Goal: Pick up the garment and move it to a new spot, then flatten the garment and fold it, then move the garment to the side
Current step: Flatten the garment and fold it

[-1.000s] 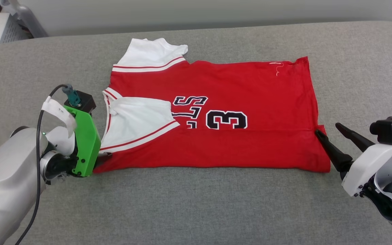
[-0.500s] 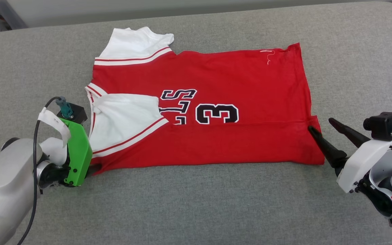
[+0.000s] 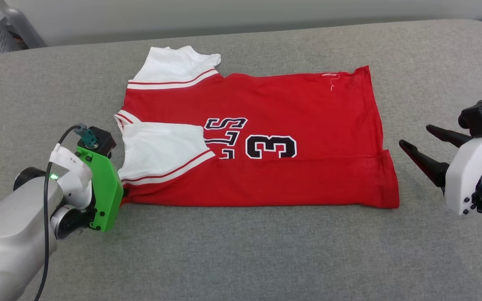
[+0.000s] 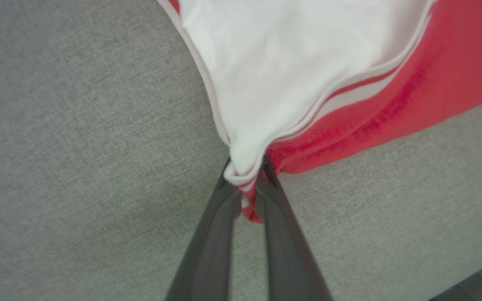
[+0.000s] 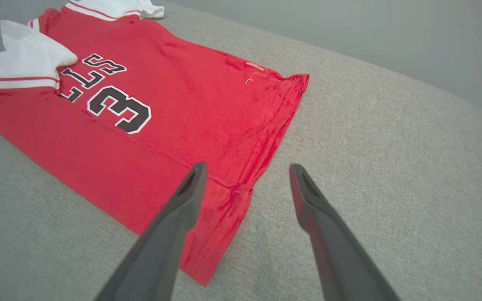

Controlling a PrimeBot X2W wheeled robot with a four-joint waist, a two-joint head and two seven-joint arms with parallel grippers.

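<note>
Red garment (image 3: 291,100) w/ white sleeves is lying flat, partly folded, mid grey padded surface (image 3: 241,251). Left gripper (image 4: 246,169) is pinching its sleeve-side near corner, fingers nearly together. Right gripper (image 3: 414,136) is hovering spread wide beside the hem, holding nothing.

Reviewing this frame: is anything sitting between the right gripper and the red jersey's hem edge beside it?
Nothing visible does. The right gripper, jaws open, hangs just off the hem side of the red jersey, with bare grey padded surface between them. The left gripper is shut on the jersey's opposite corner, at the white sleeve.
</note>
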